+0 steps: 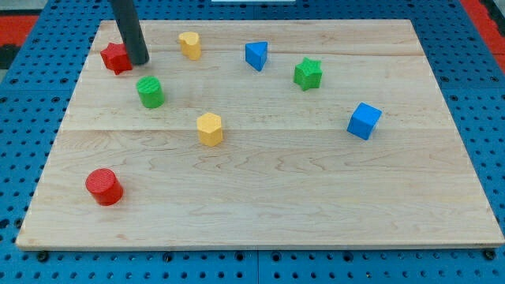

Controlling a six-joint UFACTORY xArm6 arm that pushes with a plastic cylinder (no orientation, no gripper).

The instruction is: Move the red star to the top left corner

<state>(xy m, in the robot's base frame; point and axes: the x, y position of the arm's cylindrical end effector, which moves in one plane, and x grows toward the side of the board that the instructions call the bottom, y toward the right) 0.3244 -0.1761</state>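
The red star [115, 57] lies near the top left corner of the wooden board [260, 205]. My dark rod comes down from the view's top, and my tip [139, 61] rests against the star's right side, touching it. The green cylinder [150, 92] stands just below and to the right of my tip.
A yellow block [189, 45] sits right of my tip near the top edge. A blue triangular block [256, 55], a green star [308, 73] and a blue cube [364, 121] lie further right. A yellow hexagonal block [210, 128] is mid-board. A red cylinder [104, 187] is lower left.
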